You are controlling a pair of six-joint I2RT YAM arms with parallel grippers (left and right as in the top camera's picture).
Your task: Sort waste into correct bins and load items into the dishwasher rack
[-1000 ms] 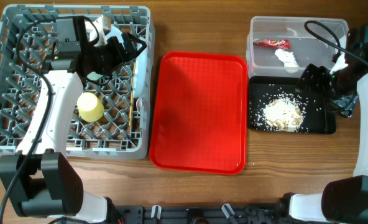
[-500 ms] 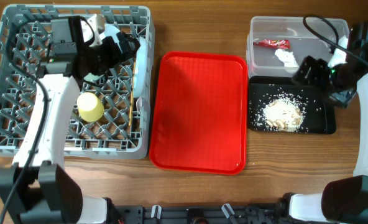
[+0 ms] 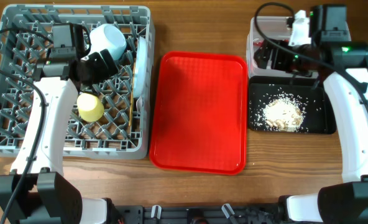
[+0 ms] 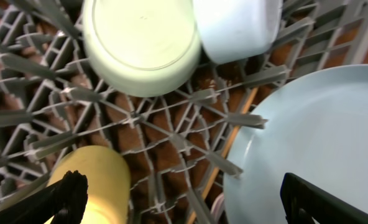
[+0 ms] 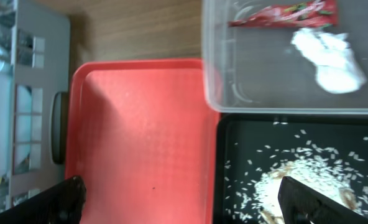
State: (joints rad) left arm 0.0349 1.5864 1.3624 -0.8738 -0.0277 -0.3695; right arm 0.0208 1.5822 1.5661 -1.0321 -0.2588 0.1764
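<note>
Right end effector [image 5: 183,198], tissue [image 5: 330,59] ahead in tub [image 5: 258,87]

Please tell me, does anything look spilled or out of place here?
Only a small thing: the yellow cup seems to lie on its side in the rack, not upright. The rice crumbs are scattered but all lie inside the black tray.

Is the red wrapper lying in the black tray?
No, the red wrapper lies in the clear tub, beside the white tissue.

Red tray [image 3: 201,112], yellow cup [image 3: 91,107], perhaps pale-green bowl [image 4: 140,40]
</note>
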